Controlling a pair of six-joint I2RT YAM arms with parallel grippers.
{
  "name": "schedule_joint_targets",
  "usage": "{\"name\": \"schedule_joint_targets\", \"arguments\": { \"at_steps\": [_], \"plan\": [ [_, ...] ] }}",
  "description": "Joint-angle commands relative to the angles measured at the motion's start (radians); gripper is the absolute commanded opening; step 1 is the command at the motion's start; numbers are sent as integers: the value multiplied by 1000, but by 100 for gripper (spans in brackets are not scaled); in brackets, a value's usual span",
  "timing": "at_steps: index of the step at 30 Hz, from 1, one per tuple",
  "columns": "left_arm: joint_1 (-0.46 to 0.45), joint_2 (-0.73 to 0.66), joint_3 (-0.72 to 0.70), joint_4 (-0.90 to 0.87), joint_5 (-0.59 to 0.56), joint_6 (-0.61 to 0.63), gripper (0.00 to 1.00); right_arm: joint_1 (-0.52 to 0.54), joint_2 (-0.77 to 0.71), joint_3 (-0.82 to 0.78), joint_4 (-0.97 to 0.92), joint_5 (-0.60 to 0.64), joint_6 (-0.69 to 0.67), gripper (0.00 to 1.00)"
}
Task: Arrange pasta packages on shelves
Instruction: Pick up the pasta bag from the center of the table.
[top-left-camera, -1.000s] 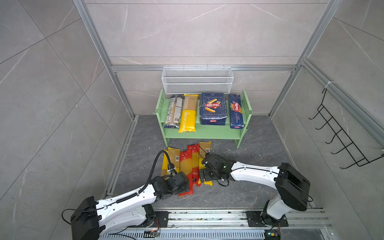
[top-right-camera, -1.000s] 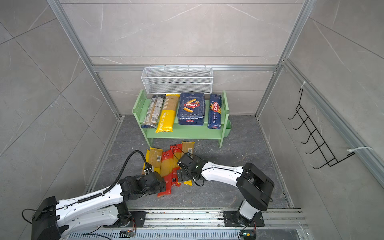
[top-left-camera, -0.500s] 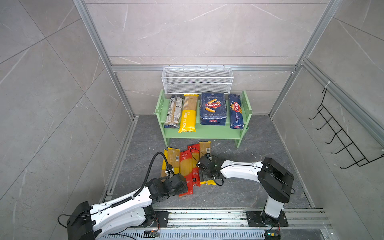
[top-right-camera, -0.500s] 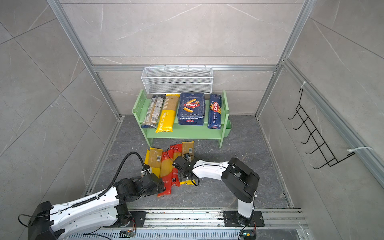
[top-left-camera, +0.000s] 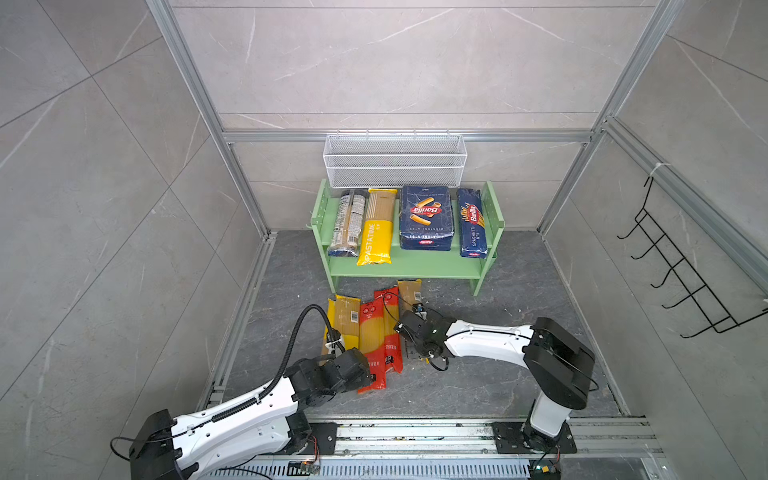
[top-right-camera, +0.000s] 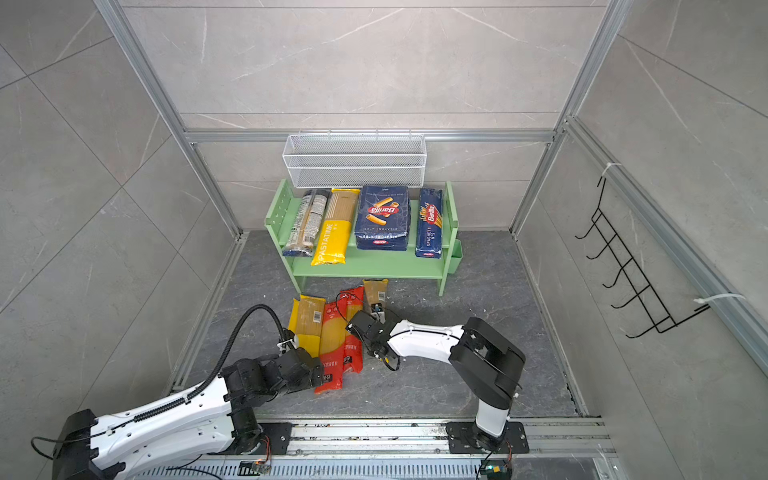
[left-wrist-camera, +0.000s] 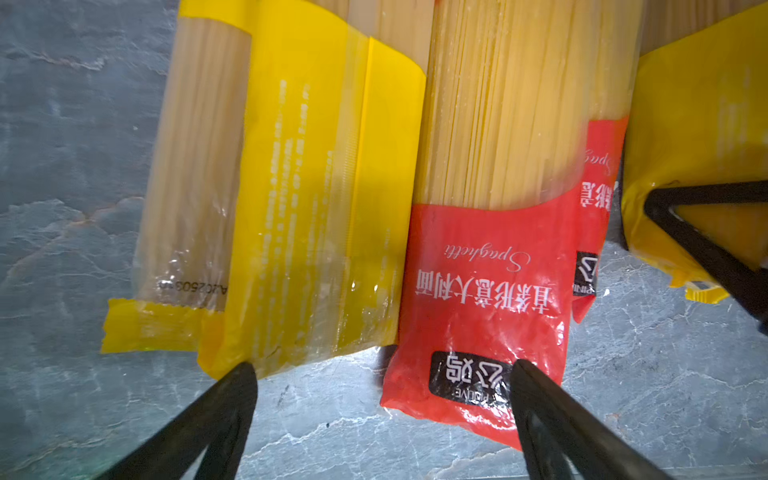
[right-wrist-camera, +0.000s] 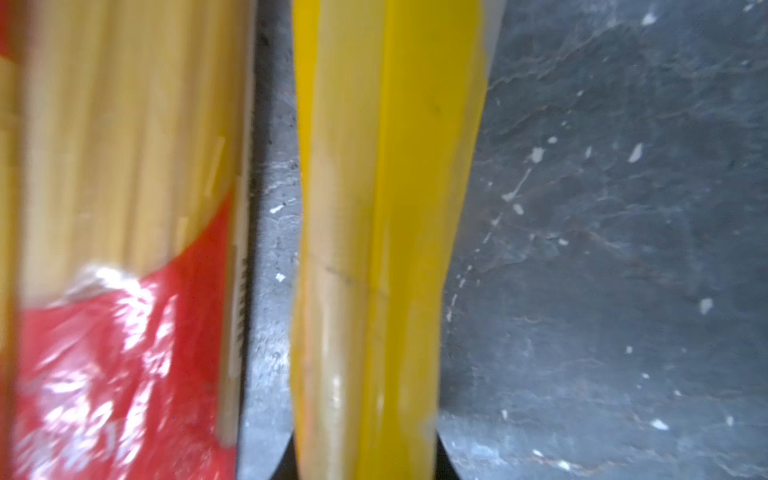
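right gripper (top-left-camera: 411, 332) has snapped shut on the yellow spaghetti pack (right-wrist-camera: 374, 249), which lies flat on the floor just in front of the green shelf (top-left-camera: 415, 268). left gripper (left-wrist-camera: 382, 372) stays put farther from the shelf, fingers wide open around the end of a red pack (left-wrist-camera: 486, 291), holding nothing. pick looks made, so lifting onto the shelf should come next; four other packs (top-left-camera: 426, 216) already lie on its top board.
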Motion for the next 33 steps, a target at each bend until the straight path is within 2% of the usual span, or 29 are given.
{"name": "schedule_joint_targets", "arguments": {
  "at_steps": [1, 5, 18, 33],
  "plan": [
    [-1, -4, 31, -76, -56, -7, 97, 8, -23, -115, -51, -55, 15, 0],
    [-1, 7, 52, -92, -65, 3, 97, 14, -109, -196, -24, -61, 32, 0],
    [0, 10, 123, -154, -92, 12, 97, 76, -373, -290, -130, 29, 89, 0],
    [0, 38, 156, -157, -107, 28, 97, 125, -621, -289, -280, 117, 123, 0]
  ]
}}
